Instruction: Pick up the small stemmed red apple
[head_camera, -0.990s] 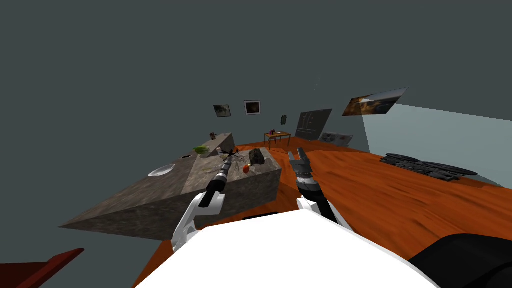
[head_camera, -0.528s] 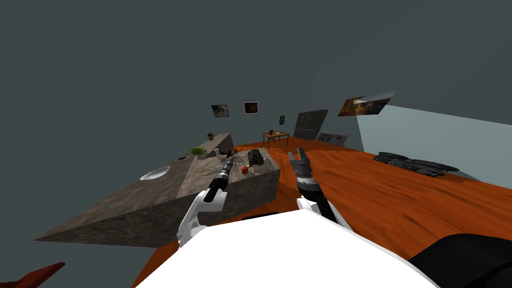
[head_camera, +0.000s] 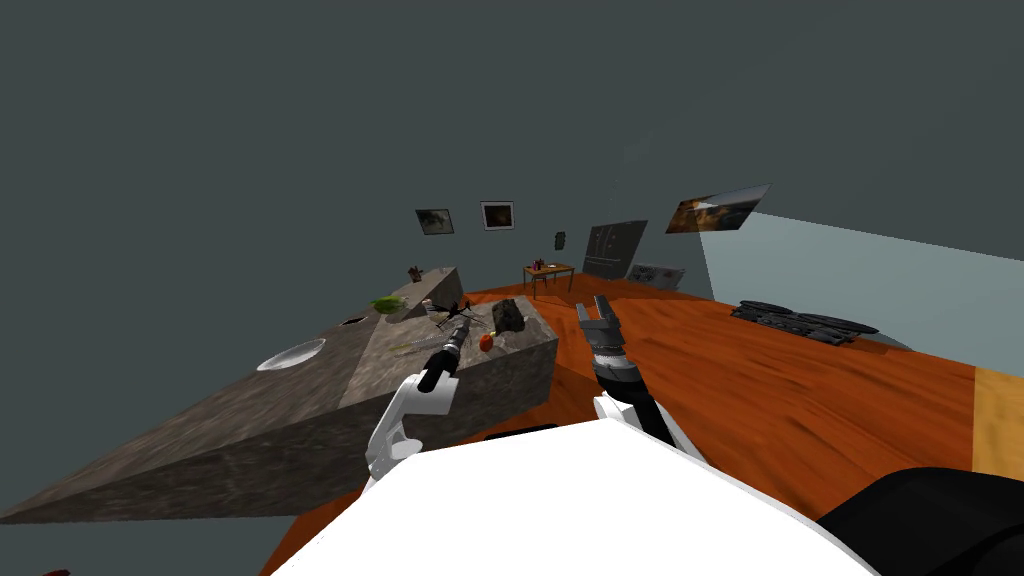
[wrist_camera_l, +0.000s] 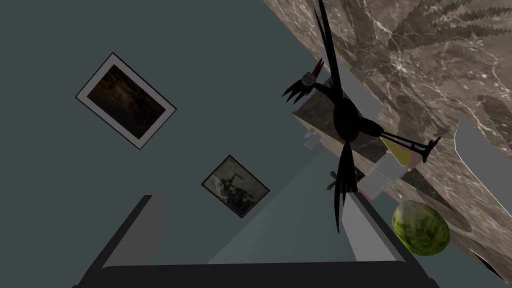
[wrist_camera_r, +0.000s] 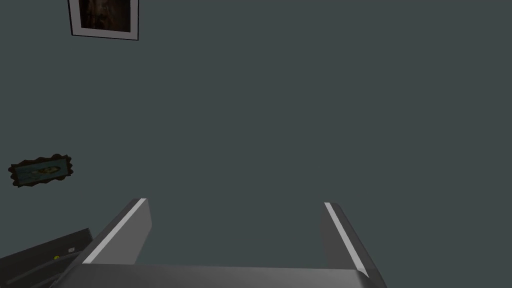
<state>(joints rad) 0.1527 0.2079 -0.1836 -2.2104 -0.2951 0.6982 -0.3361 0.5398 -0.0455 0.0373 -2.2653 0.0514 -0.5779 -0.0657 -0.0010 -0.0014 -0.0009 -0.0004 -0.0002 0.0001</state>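
Left arm: stretched forward and low over the stone surface (head_camera: 400, 372). The white upper link sits near us and the dark forearm points toward the far edge. The left gripper (head_camera: 461, 324) hovers above the surface, a short way in from the front edge. The left fingers (wrist_camera_l: 365, 230) stand wide apart with nothing between them. The hand is rolled, so in its wrist view the surface runs slantwise past one finger.

Small red apple (head_camera: 486, 342): it lies on the surface close to the front edge, toward the right front corner. It is just right of the left gripper and apart from it. The stem is too small for us to make out, so we take this, with some doubt, for the task's fruit.

Other things on the surface:
- A dark lump (head_camera: 508, 315) sits behind the apple along the right edge.
- A black spindly figure (wrist_camera_l: 345, 120) stands beyond the left fingers.
- A round green melon (wrist_camera_l: 420, 227) lies near the figure.
- A pale bowl (head_camera: 291, 354) rests toward the left end, well apart from the apple.

Right arm: raised beside the surface's right edge, over the orange floor (head_camera: 800, 380), with the forearm tilted up and forward. The right gripper (head_camera: 598, 308) points up and away. The right fingers (wrist_camera_r: 125, 235) are parted and empty.
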